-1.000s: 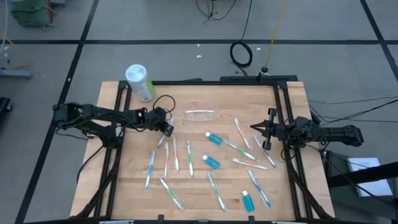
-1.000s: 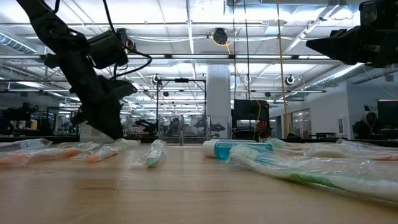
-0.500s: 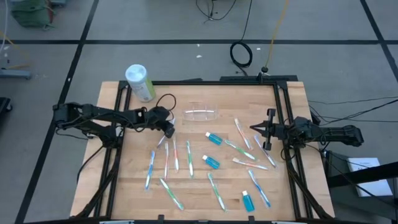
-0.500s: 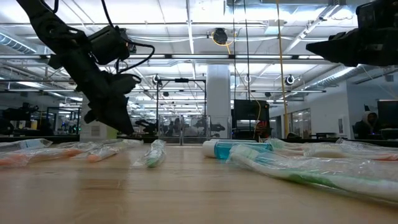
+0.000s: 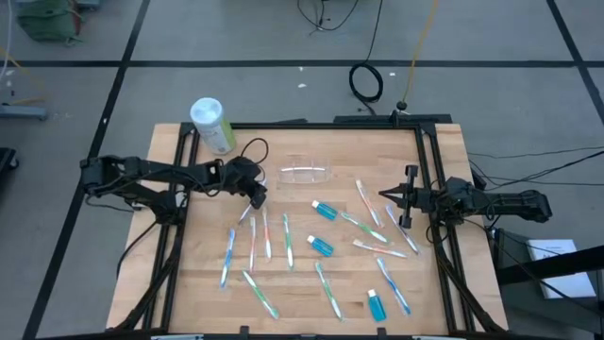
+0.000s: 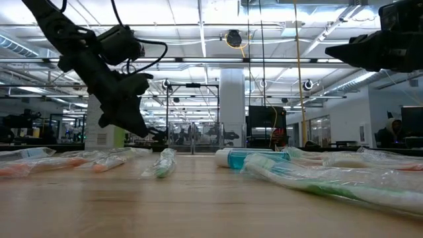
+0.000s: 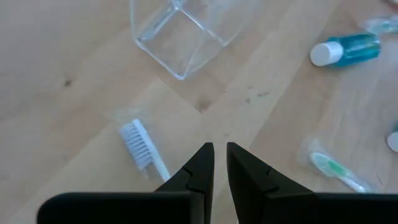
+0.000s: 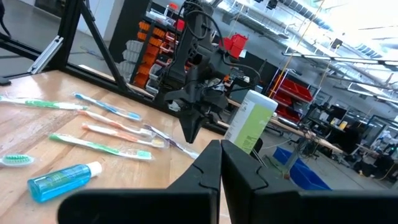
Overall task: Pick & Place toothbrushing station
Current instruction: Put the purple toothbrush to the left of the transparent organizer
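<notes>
On the wooden table (image 5: 208,283), the toothbrushing station (image 5: 306,173), a clear plastic holder, sits toward twelve o'clock of the tabletop's centre, empty and touched by neither arm. The left gripper (image 5: 257,196) hangs above the wood at about eight o'clock from the holder, near it but apart; its fingers (image 7: 200,168) stand almost together with only a thin gap between them and pinch nothing. Just beside them lies a white-bristled toothbrush (image 7: 142,149), with the holder further ahead. A pale-green cylinder with a white lid (image 5: 211,124) stands at the table's ten o'clock corner. Wrapped toothbrushes (image 5: 268,236) and small blue bottles (image 5: 324,210) lie scattered over the middle and the six o'clock half. The right gripper (image 5: 385,195) waits at three o'clock, off the surface, its fingers (image 8: 208,163) pressed together on nothing.
</notes>
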